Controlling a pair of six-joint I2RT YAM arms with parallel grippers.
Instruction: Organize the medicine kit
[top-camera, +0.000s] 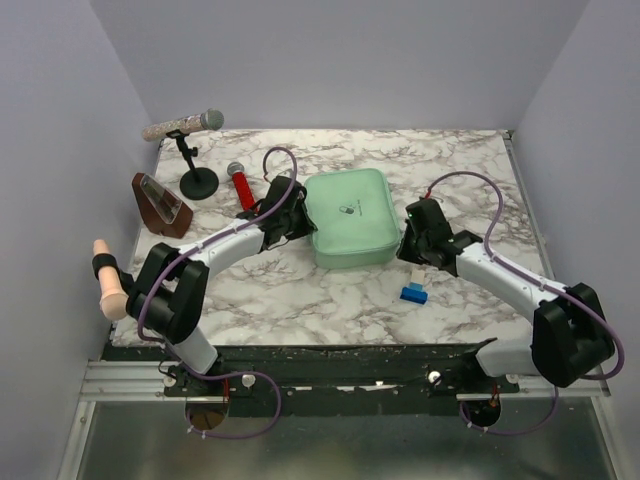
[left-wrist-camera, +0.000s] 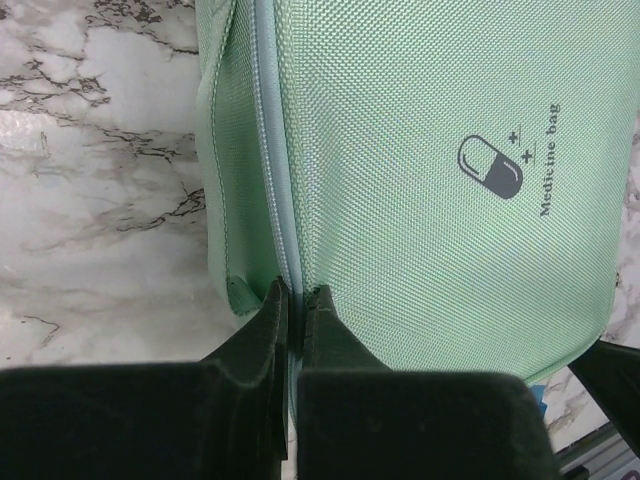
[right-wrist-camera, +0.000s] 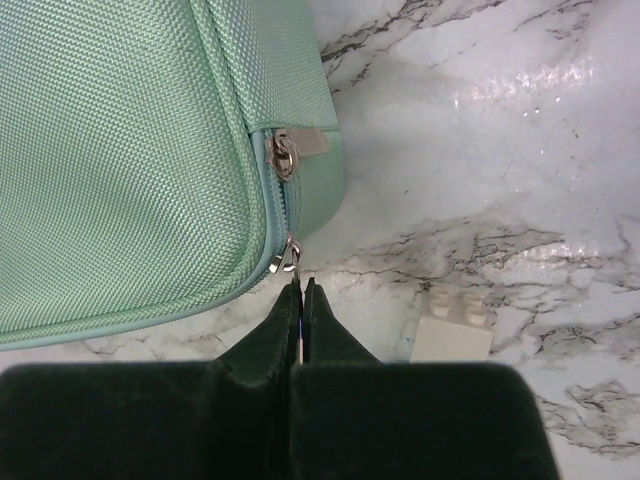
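Nearest me on the marble table (top-camera: 300, 300) sits a small blue-and-white block (top-camera: 414, 291), just on the near side of my right pincer (right-wrist-camera: 301, 284) and not touching it. That pincer is pressed together at the kit's right-hand corner, and by the look of it the thin metal zip pull (right-wrist-camera: 290, 258) is nipped between the tips, with the slider (right-wrist-camera: 285, 152) a little further up the seam.

My left pincer (left-wrist-camera: 297, 292) is at the opposite, left edge. Its jaws are all but together, with only the raised zip seam of the case between them, so it is clamped on the case itself.

The medicine kit (top-camera: 350, 215) lies flat between the two, mid-table, lid up with the capsule logo (left-wrist-camera: 490, 167) showing, and zipped shut as far as I can see.

I judge it light and soft-sided — woven fabric with some padding, grippy rather than slick, and not fragile. The shell will give under a pinch and slide on the smooth table if pulled from one side only. The pull is the place to take hold for opening. It is small and hard and could slip out of my tips, so the seam hold on the other side should serve as an anchor.

To the left of the kit, well apart from it, lie a red microphone (top-camera: 243, 187) and a microphone on a stand (top-camera: 185, 125).
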